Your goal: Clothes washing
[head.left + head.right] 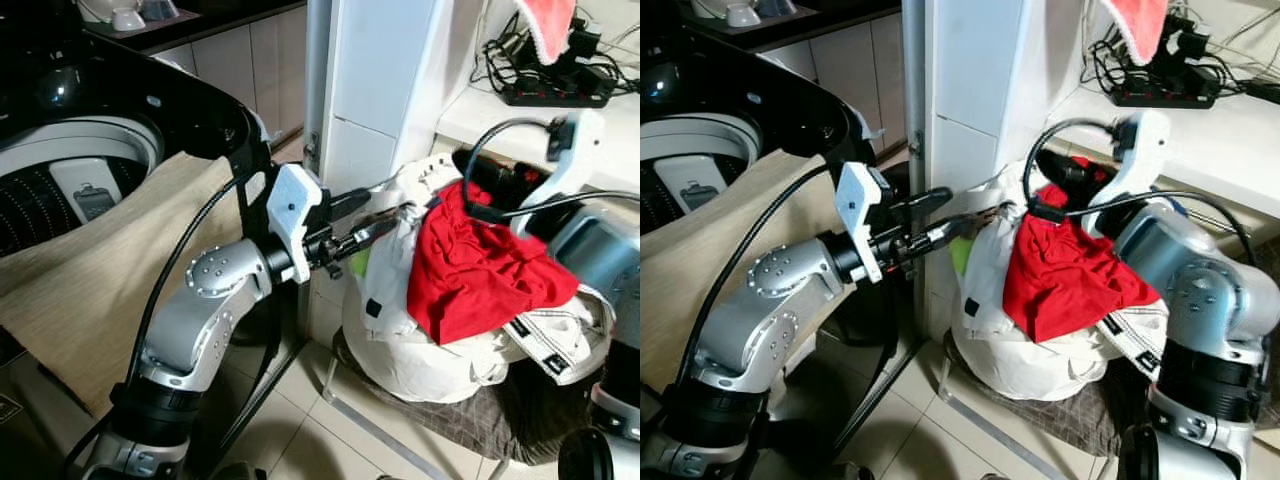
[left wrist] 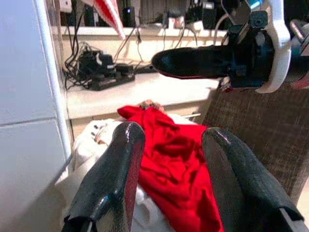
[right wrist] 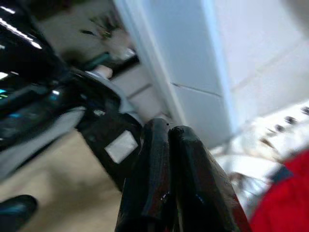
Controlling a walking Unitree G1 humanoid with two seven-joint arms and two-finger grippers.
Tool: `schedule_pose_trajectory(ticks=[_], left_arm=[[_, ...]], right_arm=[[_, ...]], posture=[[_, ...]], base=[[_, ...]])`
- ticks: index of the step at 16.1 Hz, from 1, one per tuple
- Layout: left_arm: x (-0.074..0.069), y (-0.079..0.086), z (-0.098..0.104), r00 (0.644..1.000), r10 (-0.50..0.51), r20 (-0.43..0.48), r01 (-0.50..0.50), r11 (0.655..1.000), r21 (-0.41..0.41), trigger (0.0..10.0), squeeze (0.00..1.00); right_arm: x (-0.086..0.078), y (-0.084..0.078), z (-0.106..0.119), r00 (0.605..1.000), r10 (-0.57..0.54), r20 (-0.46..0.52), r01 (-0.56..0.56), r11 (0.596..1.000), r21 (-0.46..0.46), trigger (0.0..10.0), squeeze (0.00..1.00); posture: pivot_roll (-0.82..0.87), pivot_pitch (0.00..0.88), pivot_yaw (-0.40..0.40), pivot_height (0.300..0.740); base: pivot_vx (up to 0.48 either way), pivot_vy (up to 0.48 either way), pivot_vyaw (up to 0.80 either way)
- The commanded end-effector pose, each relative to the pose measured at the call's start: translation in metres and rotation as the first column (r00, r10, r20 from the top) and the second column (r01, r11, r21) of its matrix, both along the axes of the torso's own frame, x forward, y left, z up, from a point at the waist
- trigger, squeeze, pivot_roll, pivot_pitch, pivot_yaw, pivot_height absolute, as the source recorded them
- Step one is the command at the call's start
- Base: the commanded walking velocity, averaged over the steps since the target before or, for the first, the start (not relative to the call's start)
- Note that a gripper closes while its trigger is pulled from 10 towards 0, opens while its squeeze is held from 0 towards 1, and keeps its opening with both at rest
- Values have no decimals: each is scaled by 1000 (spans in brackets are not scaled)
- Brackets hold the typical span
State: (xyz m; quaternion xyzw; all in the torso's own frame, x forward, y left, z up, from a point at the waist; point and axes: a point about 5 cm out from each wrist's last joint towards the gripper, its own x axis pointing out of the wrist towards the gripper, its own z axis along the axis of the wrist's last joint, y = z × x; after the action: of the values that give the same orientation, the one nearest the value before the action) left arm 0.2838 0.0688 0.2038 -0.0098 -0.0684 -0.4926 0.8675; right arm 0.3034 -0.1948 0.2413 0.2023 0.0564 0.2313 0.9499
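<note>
Clothes at frame centre: a crumpled red garment (image 1: 480, 265) draped over white laundry (image 1: 420, 340); no readable writing. Left gripper (image 1: 385, 222) fingers spread wide beside it; right gripper (image 1: 1065, 172) fingers pressed together.

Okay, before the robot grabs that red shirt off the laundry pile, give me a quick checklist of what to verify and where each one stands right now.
1. Left pincer open: ok.
2. Left pincer aimed at red garment: ok, cloth lies ahead between its fingers.
3. Red garment on top of the white laundry pile, uncovered: ok.
4. Right pincer empty: ok, fingers closed together with nothing between them.
5. Washer drum open to receive clothes: ok.
6. Right pincer's black cable clear of the garment: cannot tell.
</note>
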Motion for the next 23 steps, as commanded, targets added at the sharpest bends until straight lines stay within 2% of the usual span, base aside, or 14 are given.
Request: schedule_pose_trajectory(ticks=[1, 4, 6, 7, 8, 9, 10, 11, 12, 13, 16, 18, 23], left_arm=[[-1, -1, 11, 999, -17, 43, 19, 999, -31, 10000, 0], [2, -11, 13, 998, -9, 57, 11, 999, -44, 10000, 0], [2, -12, 8, 999, -5, 51, 6, 1000, -18, 10000, 0], [3, -10, 2, 999, 10, 43, -11, 1000, 21, 10000, 0], [4, -9, 0, 999, 14, 43, -16, 999, 38, 10000, 0], [5, -8, -3, 999, 25, 41, -28, 998, 58, 10000, 0], [7, -7, -5, 998, 43, 38, -46, 996, 76, 10000, 0], [9, -4, -9, 997, 62, 37, -66, 992, 107, 10000, 0], [9, -4, -9, 997, 62, 37, -66, 992, 107, 10000, 0], [7, -3, -12, 998, 55, 31, -59, 991, 117, 10000, 0], [4, 3, -18, 998, 63, 7, -63, 988, 141, 10000, 0], [2, 7, -22, 997, 76, -1, -75, 985, 154, 10000, 0], [-1, 17, -23, 994, 111, 10, -111, 980, 168, 10000, 0]], right_arm=[[-2, 0, 9, 999, 21, 30, -21, 1000, 16, 0, 0], [-10, 10, 11, 992, 115, 51, -115, 993, 2, 0, 0], [-7, 8, 2, 998, 56, 18, -54, 993, -104, 0, 0], [4, -8, -13, 993, -120, -18, 113, 969, -217, 10000, 0], [7, -14, -18, 983, -181, -26, 170, 954, -246, 10000, 0], [10, -22, -25, 968, -248, -35, 229, 932, -281, 10000, 875], [13, -31, -32, 947, -319, -22, 293, 894, -340, 10000, 1000], [19, -47, -46, 905, -426, 13, 385, 805, -452, 10000, 1000], [19, -47, -46, 905, -426, 13, 385, 805, -452, 10000, 1000], [26, -57, -60, 870, -494, 15, 434, 749, -501, 10000, 1000], [46, -67, -83, 827, -562, 22, 486, 694, -532, 10000, 1000], [50, -69, -89, 828, -561, 7, 478, 698, -533, 10000, 1000], [62, -62, -97, 858, -514, 11, 450, 742, -497, 10000, 1000]], posture=[[-120, 0, -20, 740], [-124, 0, -16, 740], [-130, 0, -12, 740], [-128, 0, -7, 740], [-128, 0, -7, 740], [-127, 0, -11, 740], [-126, 0, -15, 740], [-125, 0, -18, 740], [-125, 0, -18, 740], [-123, 0, -26, 740], [-125, 0, -24, 740], [-112, 0, -22, 740], [-88, 0, -31, 740]], base=[[0, 0, 0], [0, 0, 0], [0, 0, 0], [0, 0, 0], [0, 0, 0], [0, 0, 0], [0, 0, 0], [0, 0, 0], [0, 0, 0], [0, 0, 0], [0, 0, 0], [0, 0, 0], [0, 0, 0]])
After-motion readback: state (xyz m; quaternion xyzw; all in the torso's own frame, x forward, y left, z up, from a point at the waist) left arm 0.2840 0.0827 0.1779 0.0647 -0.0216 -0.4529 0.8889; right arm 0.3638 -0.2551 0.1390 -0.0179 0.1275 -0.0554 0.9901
